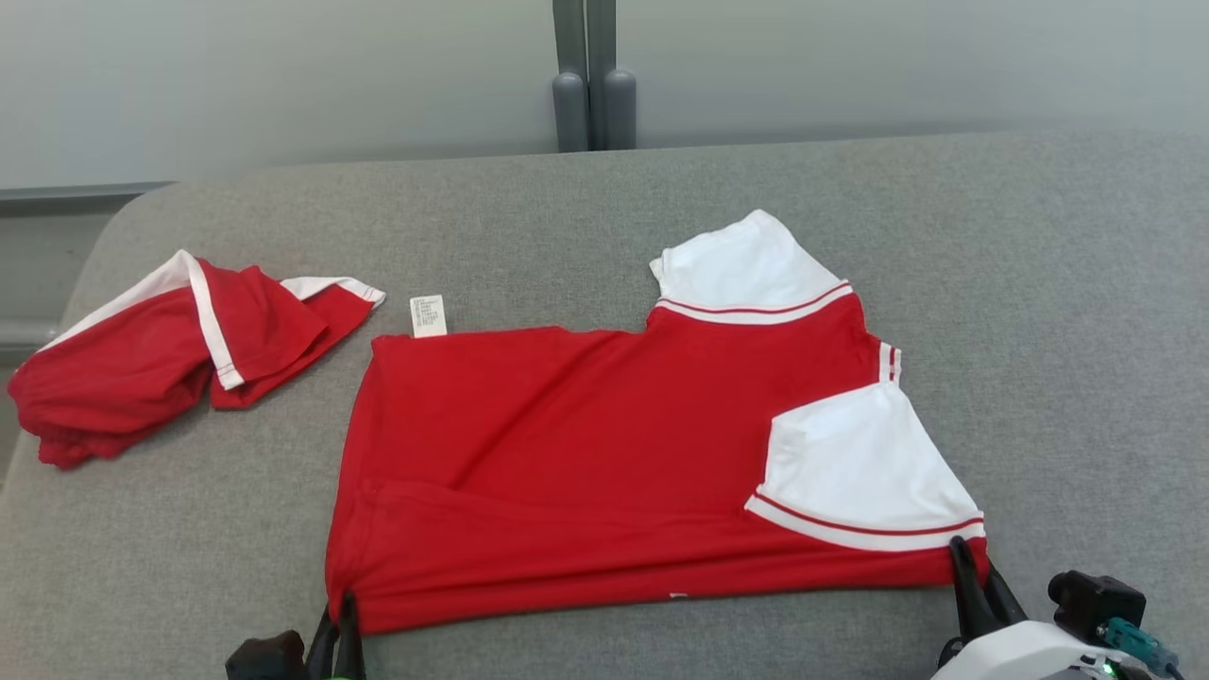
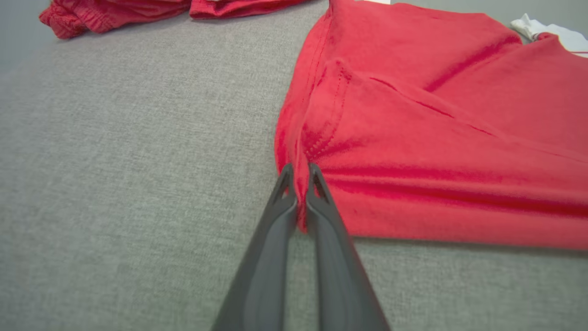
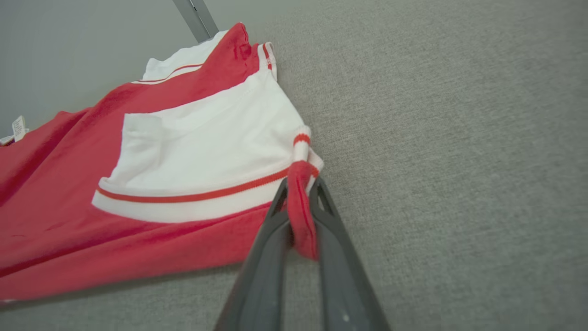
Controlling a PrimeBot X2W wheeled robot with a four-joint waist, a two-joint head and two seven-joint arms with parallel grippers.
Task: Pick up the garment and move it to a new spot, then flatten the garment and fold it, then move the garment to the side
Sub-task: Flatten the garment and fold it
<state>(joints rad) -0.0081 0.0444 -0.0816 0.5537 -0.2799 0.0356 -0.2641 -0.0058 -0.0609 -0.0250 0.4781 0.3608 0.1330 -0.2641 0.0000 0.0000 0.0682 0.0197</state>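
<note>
One counter [image 1: 1039, 283]: covered in grey woven cloth, with a rounded far-left corner; all the clothing lies on it.
garment [image 1: 567, 444]: a red shirt spread across the middle of the counter, hem end to the left and shoulders to the right. A band along its near edge is folded over onto the body.
second garment [image 1: 142, 368]: red with white stripes, in a crumpled heap at the counter's far left, apart from the shirt.
sleeve [image 1: 864, 472]: white with a red stripe at its edge, lying on the shirt's near-right part. Another white panel sticks out at the far-right side.
uprights [image 1: 593, 94]: two grey posts behind the counter's far edge.
right claw [image 3: 301, 184]: pressed together, pinching the garment's near-right corner, where red cloth bunches between its fingers.
left claw [image 2: 299, 172]: pressed together, pinching the garment's near-left corner at the stitched hem.
tag [image 1: 428, 314]: a small white care label at the garment's far-left corner, lying on the counter; its print is too small to read.
</note>
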